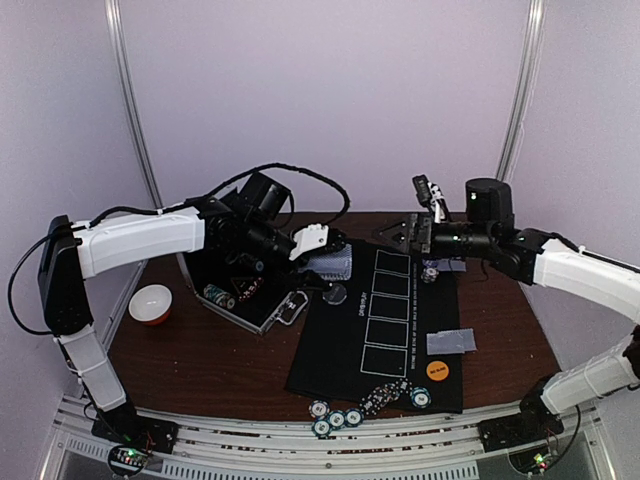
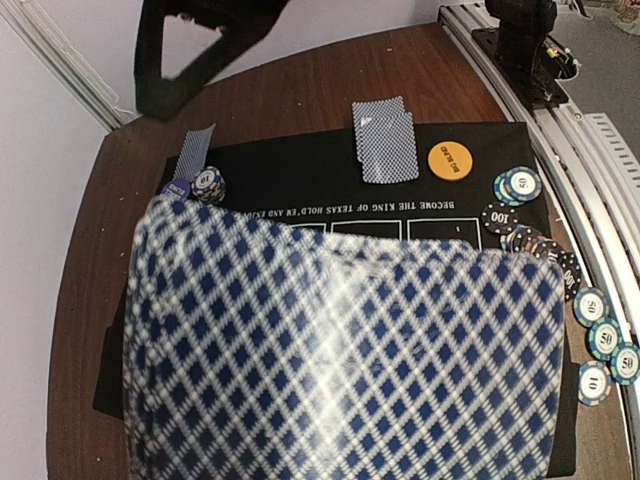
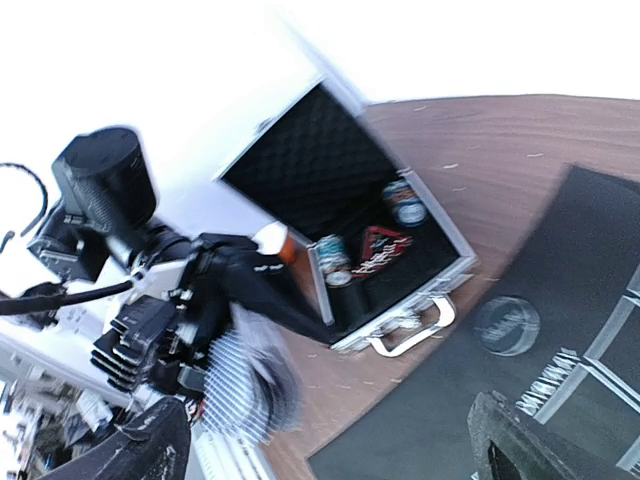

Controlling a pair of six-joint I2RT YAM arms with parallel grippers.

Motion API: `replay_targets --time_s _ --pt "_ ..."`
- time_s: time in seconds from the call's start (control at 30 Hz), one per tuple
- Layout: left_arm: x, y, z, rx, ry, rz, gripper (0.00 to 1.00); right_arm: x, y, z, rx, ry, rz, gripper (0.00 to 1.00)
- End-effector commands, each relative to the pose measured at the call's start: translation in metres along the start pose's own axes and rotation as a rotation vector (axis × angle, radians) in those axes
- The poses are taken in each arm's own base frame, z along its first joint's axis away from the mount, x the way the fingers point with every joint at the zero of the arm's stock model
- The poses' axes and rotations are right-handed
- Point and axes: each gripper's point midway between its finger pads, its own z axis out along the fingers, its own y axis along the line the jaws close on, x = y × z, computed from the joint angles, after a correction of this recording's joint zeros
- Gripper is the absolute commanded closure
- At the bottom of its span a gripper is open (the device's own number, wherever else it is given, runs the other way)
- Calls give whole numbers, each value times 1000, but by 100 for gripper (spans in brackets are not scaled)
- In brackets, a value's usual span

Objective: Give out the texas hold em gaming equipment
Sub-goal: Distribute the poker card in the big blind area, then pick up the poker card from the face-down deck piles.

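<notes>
Blue-and-white diamond-backed playing cards [image 2: 340, 350], blurred, in the pinch of the left gripper [image 1: 322, 252]; right gripper [image 1: 392, 232] wide apart

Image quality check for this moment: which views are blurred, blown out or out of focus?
Left wrist: the held cards fill the lower frame, soft with a pale glare streak; the orange button beyond is sharp. Right wrist: smeared and tilted, wall blown out white, silver case readable. Top external: evenly lit, sharp, black mat without glare.

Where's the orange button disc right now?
In the top view, the orange disc lies on the black mat, toward its near right corner, beside the face-down cards.
</notes>
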Motion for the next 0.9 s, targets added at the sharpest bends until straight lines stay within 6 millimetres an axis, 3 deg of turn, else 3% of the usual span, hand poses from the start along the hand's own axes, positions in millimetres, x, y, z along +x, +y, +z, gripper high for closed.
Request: replay_targets --time_s 0.0,0.13,0.37,0.6,0.77,0.87 --pt "-15 11 -11 -49 -43 22 43 -8 41 23 -149 -40 -56 0" --pt "-14 11 -11 -50 -40 20 43 7 47 41 -167 3 -76 0" --pt "-15 11 -12 -53 -41 23 43 29 25 65 -55 80 -87 3" --pt "-14 13 -11 -61 -34 24 43 38 11 65 31 148 -110 18" --pt "-14 13 -11 -62 -33 25 44 34 14 58 47 147 -126 33" --pt "-13 13 -10 -60 -31 24 44 34 16 56 53 160 -132 36"
